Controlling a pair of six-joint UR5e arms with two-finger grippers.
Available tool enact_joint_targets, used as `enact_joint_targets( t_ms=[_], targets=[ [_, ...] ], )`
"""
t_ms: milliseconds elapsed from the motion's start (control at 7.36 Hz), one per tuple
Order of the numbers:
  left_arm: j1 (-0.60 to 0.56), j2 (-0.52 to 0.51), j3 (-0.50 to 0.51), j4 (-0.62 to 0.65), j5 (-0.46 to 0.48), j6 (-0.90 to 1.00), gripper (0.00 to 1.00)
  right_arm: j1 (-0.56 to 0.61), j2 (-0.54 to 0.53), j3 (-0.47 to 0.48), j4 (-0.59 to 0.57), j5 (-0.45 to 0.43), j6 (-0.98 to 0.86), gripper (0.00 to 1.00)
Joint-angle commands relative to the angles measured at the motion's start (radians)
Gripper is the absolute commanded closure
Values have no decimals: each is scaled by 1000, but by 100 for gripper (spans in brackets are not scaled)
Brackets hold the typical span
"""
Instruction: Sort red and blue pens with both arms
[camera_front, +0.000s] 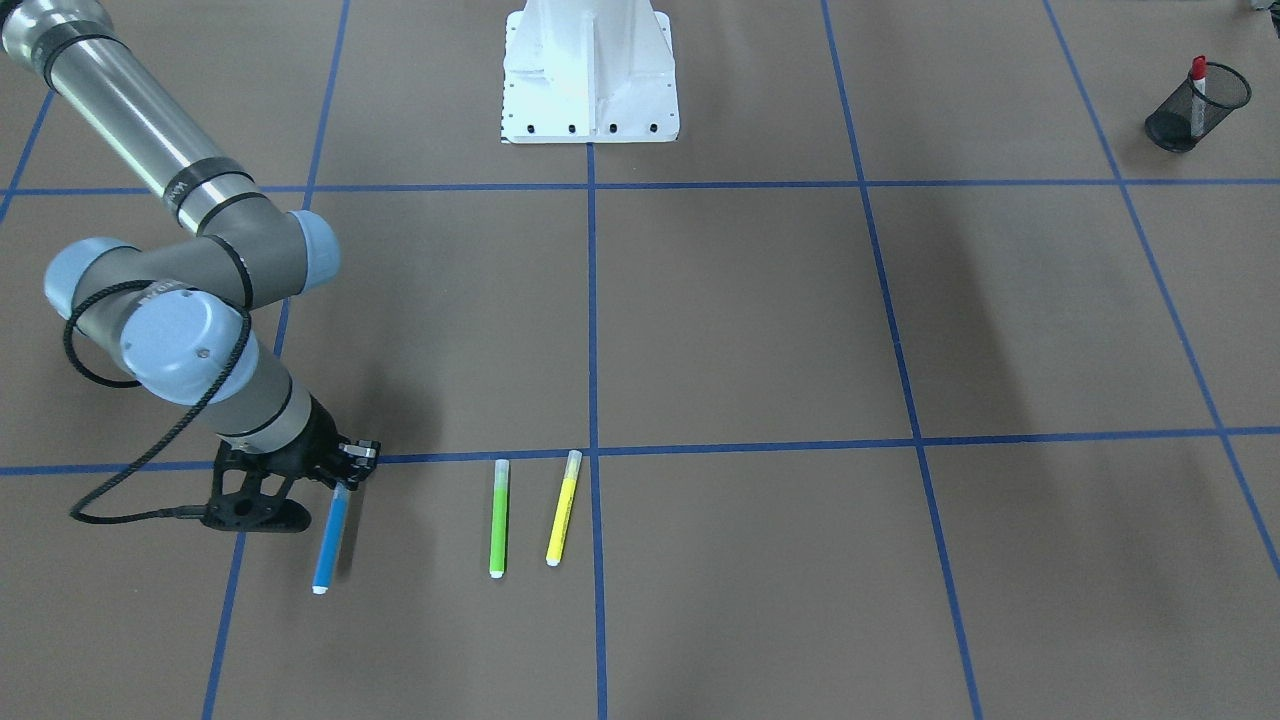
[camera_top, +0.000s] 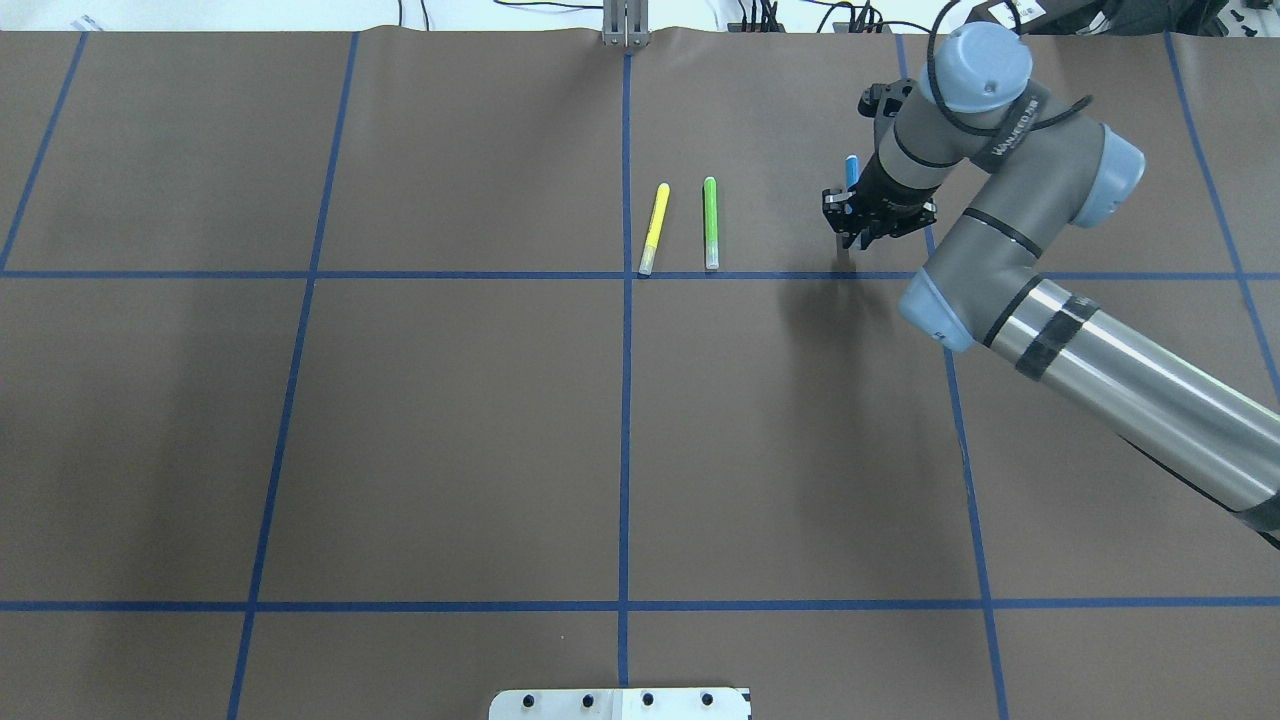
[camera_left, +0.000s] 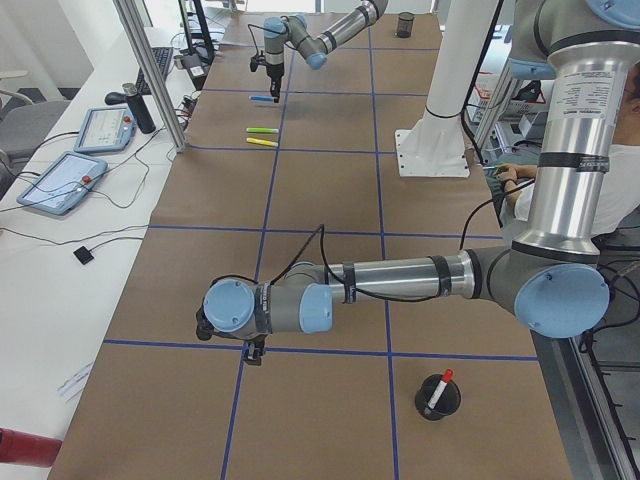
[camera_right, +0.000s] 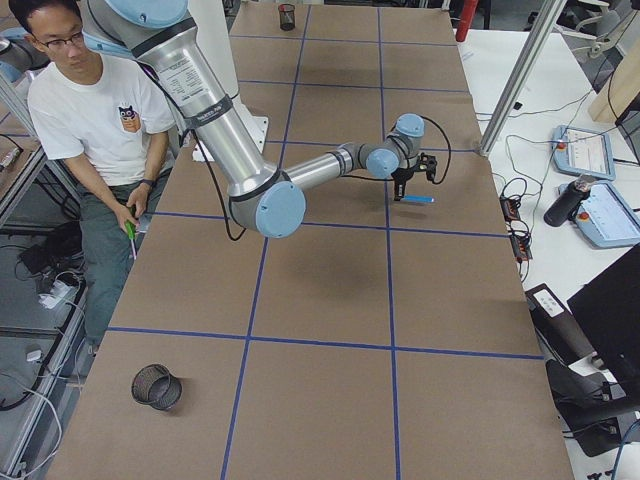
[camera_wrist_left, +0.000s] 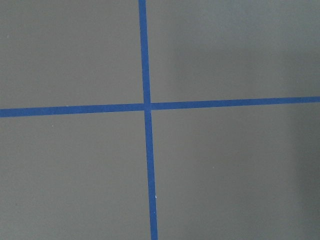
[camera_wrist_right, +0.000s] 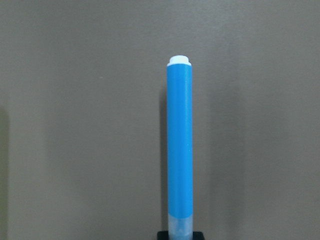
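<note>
The right gripper (camera_front: 347, 475) is pointing down near the table's (camera_front: 760, 320) edge opposite the robot, on the robot's right half. Its fingers are pinching the translucent cap end of the blue pen (camera_front: 330, 540). The barrel is sticking out level from the fingers toward that edge, white end outermost. In the right wrist view it is running straight up from a black part of the gripper. Its shadow is falling a little apart from the barrel, so the pen seems to be hanging just off the table. The green pen (camera_front: 498, 520) and the yellow pen (camera_front: 563, 510) are lying side by side nearer the middle of the same edge, apart from the gripper. The red pen (camera_front: 1198, 72) is standing cap-up in a black mesh cup (camera_front: 1225, 100) near the corner on the robot's side, at its left end. The left gripper (camera_left: 254, 352) is hanging well above the table near that cup; I cannot tell how far its fingers are parted.
</note>
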Motion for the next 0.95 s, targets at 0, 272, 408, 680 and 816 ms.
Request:
enact_joint_targets(
  t_ms=[0,272,408,680,816],
  targets=[
    [60,-2,-71,-62,105,-143,0,78,-150,110,1,95,-23,100],
    [74,-2,-83,-67,117,-145,0,222,-268,119,-8,299,-83,100],
    [74,-2,-82,-69,117,-145,0,271,-352,154,-5,298,-134,100],
    [75,1,-83,-72,117,-147,0,360,-495,181,-8,205,-428,100],
    [75,7,-88,-73,116,-148,0,402,-552,188,-14,115,-560,100]
  ],
)
